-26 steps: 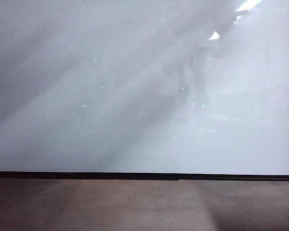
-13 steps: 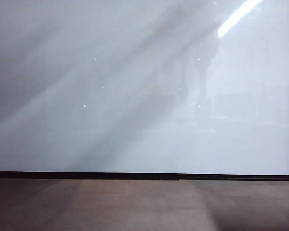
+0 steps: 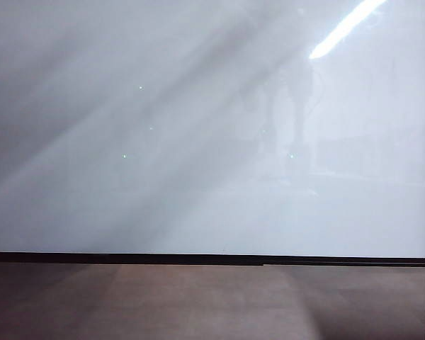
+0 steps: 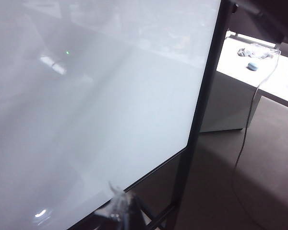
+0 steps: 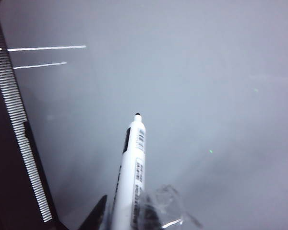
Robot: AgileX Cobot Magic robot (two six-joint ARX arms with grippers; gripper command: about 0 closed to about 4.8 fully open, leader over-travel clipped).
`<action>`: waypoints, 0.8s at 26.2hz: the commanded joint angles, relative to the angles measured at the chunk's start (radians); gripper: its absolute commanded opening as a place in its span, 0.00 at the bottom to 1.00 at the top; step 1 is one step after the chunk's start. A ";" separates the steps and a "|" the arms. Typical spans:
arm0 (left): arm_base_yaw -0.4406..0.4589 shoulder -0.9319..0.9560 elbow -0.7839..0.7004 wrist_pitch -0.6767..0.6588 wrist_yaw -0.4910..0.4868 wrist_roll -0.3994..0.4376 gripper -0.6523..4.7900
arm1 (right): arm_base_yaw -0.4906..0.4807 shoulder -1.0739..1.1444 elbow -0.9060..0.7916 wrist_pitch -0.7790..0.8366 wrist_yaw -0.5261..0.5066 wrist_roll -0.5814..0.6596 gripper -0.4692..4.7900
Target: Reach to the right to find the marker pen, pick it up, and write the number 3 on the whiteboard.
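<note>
Right gripper (image 5: 134, 221) is clenched on the marker pen (image 5: 132, 167). In the right wrist view the pale labelled barrel runs out from between the fingers, one dark finger (image 5: 97, 211) on one side and a clear plastic pad on the other, with the small dark tip at the far end. The whiteboard (image 5: 192, 86) fills the field ahead of the tip. Whether the tip touches the surface cannot be told; no ink shows at or around it.

Left gripper (image 4: 121, 211): only a dark finger and a scrap of clear plastic show at the edge of the left wrist view. Jaw state cannot be told, and nothing is seen in it. It sits near the board's black frame (image 4: 201, 120), a corner of the board just beyond it.

The exterior view shows the board face blank, with faint reflections and a bright glare streak. Neither arm nor the pen is directly visible there. The number 3 is not yet on the board.

Risks from here, as judgement:
- The pen is held near its rear, with a long stretch of barrel ahead of the fingers. Pressing on the board could lever it and let it pivot or slip in the grip, giving a wobbly or broken stroke.
- Too little pressure: the tip skates clear and leaves gaps in the curves.
- Too much pressure: the tip drags and the pen is pushed back through the fingers.
- The pen points at the board at a slant; a steeper slant would put the barrel's shoulder on the surface instead of the tip.
- The frame and a ribbed strip (image 5: 19, 134) lie just to one side of the tip; starting there leaves little room for the digit.
</note>
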 commanded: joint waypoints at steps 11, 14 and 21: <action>-0.002 -0.004 0.002 0.005 0.005 0.003 0.11 | 0.073 0.091 0.002 -0.092 0.090 -0.087 0.17; -0.002 -0.004 0.002 0.004 0.000 0.003 0.11 | 0.134 0.118 0.002 -0.097 0.166 -0.155 0.17; -0.002 -0.018 0.002 -0.010 -0.006 0.004 0.11 | 0.241 0.167 0.008 -0.091 0.311 -0.253 0.17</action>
